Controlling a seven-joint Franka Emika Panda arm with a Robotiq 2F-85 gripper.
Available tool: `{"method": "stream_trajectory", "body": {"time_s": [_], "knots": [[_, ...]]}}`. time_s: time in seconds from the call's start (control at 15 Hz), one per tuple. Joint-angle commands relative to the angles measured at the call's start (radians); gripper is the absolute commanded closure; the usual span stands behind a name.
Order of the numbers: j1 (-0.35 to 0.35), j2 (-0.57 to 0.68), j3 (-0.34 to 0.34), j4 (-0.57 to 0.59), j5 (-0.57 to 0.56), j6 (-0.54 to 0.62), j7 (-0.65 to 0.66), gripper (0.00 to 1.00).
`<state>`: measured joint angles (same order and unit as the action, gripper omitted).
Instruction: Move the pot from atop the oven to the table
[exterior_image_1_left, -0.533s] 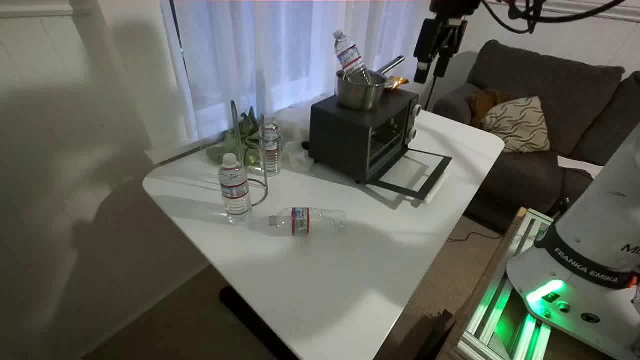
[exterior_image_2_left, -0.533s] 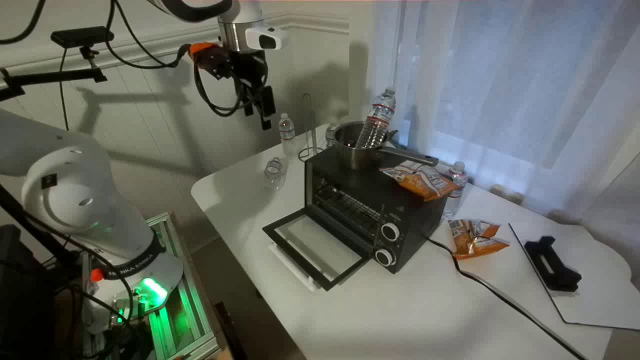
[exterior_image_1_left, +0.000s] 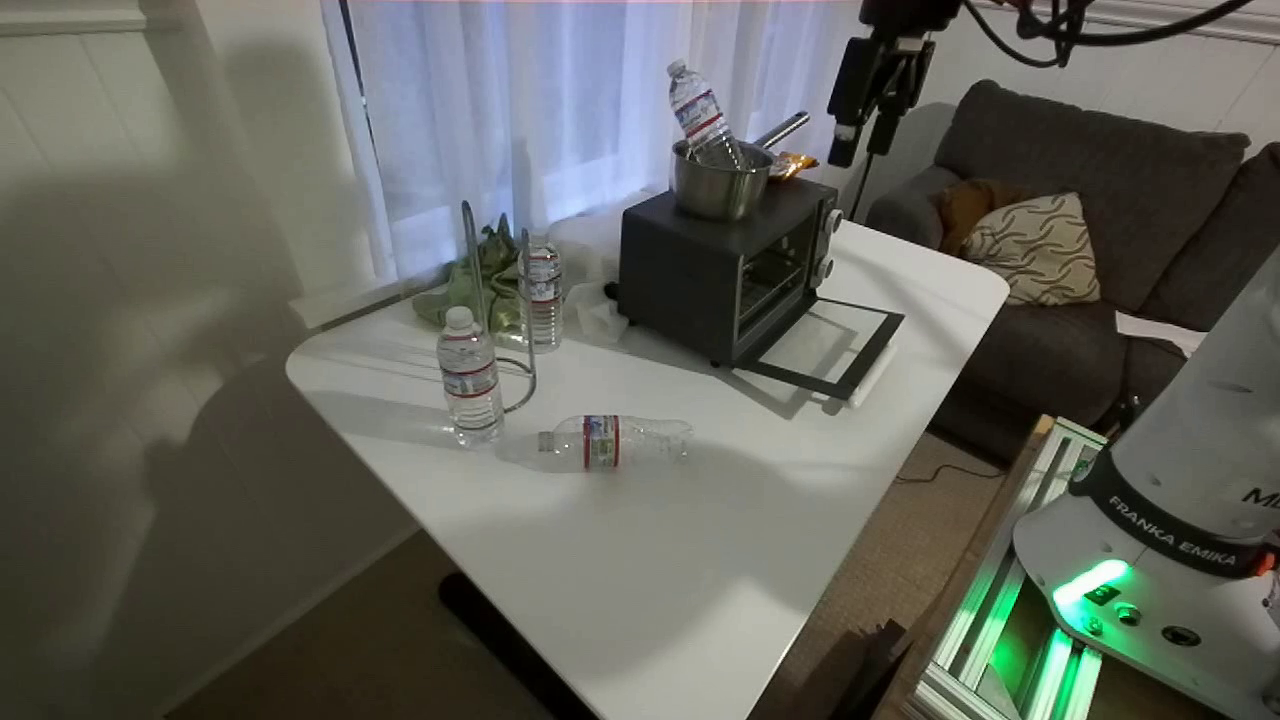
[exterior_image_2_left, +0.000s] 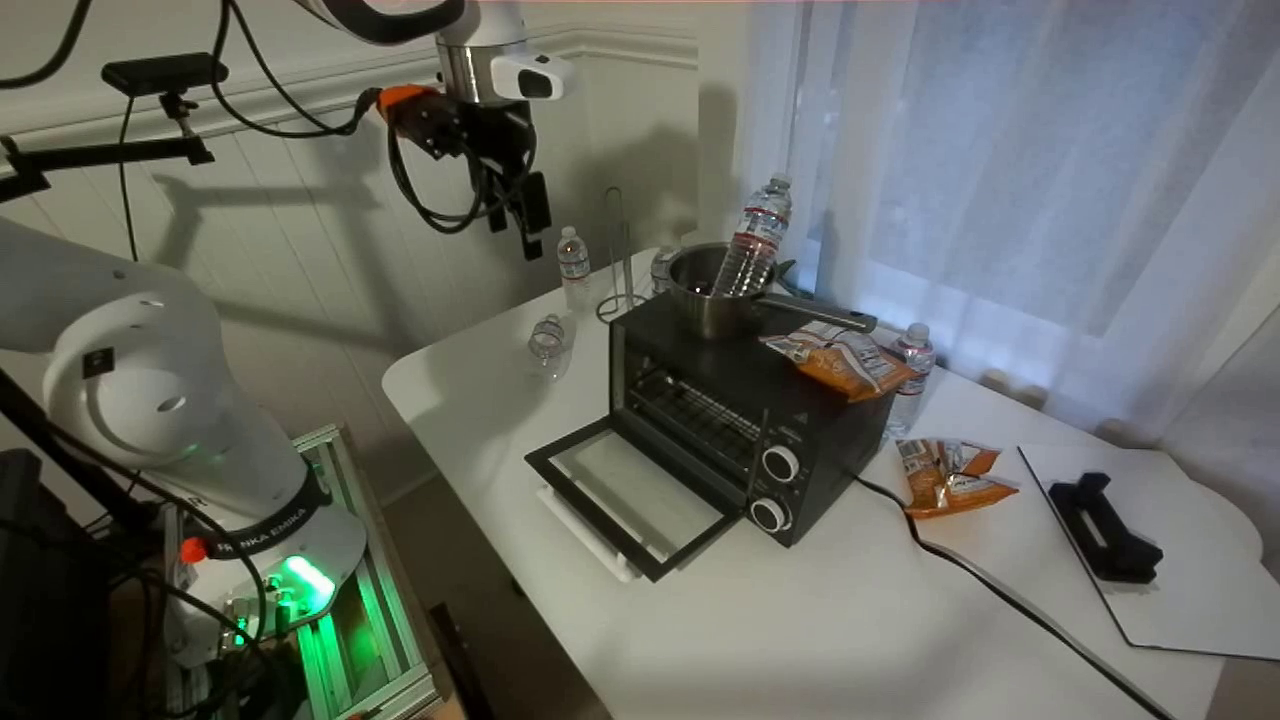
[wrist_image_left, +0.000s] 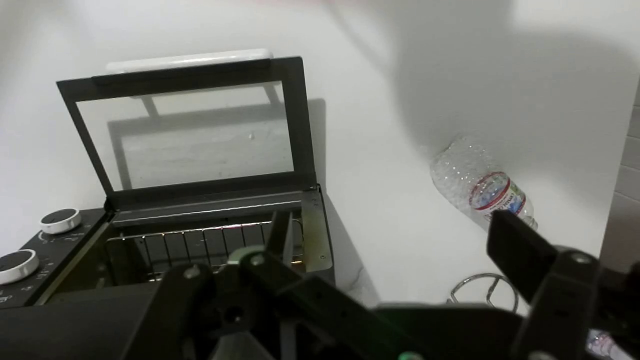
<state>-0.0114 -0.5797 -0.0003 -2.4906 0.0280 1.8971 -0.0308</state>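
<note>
The silvery pot (exterior_image_1_left: 720, 192) sits on top of the dark oven (exterior_image_1_left: 680, 275) in both exterior views (exterior_image_2_left: 705, 312). A plastic bottle (exterior_image_2_left: 757, 232) leans inside the pot, and the handle (exterior_image_2_left: 815, 310) points along the oven top. The oven door hangs open. The white table (exterior_image_1_left: 640, 560) carries the oven. My gripper (exterior_image_1_left: 862, 150) is high in the air, apart from the pot. In the wrist view my gripper (wrist_image_left: 395, 232) has its fingers wide apart with nothing between them. That view shows the open oven (wrist_image_left: 318, 235) and table (wrist_image_left: 375, 125); the pot does not show there.
An orange snack bag (exterior_image_2_left: 850, 365) lies on the oven top by the pot handle; another bag (exterior_image_2_left: 955, 478) lies on the table. A lying bottle (exterior_image_1_left: 615, 443), a standing bottle (exterior_image_1_left: 470, 375) and a wire stand (exterior_image_1_left: 528, 330) are on the table. A black cord (exterior_image_2_left: 985, 590) crosses it.
</note>
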Motion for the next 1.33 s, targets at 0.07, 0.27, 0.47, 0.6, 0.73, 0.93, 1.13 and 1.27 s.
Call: {"method": "stream_trajectory", "body": {"time_s": [0.07, 0.27, 0.47, 0.6, 0.73, 0.93, 1.13, 1.27], "knots": [[0.005, 0.000, -0.004, 0.002, -0.003, -0.002, 0.002, 0.00], [0.005, 0.000, -0.004, 0.002, -0.003, -0.002, 0.002, 0.00], [0.005, 0.000, -0.004, 0.002, -0.003, -0.002, 0.002, 0.00], [0.005, 0.000, -0.004, 0.002, -0.003, -0.002, 0.002, 0.00], [-0.026, 0.068, -0.001, 0.053, 0.009, 0.008, 0.093, 0.00], [-0.063, 0.144, -0.015, 0.112, 0.024, 0.005, 0.204, 0.00], [-0.103, 0.220, -0.032, 0.166, 0.028, 0.030, 0.301, 0.00], [-0.128, 0.275, -0.048, 0.204, 0.031, 0.067, 0.363, 0.00]]}}
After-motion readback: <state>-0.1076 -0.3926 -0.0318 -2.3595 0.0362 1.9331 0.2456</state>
